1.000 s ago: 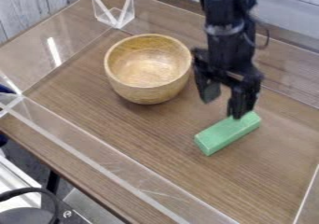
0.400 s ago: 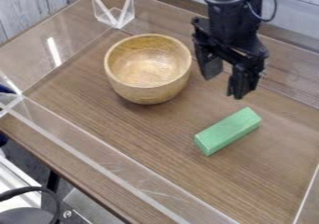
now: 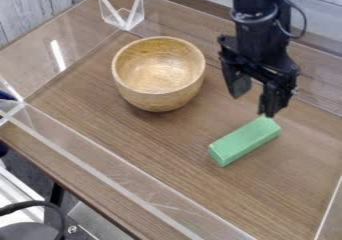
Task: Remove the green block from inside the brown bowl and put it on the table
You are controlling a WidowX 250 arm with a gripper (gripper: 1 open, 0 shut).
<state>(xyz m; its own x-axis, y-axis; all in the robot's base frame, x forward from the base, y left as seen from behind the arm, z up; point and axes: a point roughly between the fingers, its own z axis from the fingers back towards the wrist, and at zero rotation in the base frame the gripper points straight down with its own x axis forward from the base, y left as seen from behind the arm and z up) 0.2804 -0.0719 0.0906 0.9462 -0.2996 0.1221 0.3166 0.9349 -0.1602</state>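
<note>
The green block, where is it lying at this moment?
The green block lies flat on the table, toward the lower right of the camera view, right of the brown bowl and just below the open gripper.

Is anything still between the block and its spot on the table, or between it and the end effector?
Nothing visible. The block already lies flat on the table, outside the bowl. The end effector hangs open above the block's far end, with only air between them.
</note>
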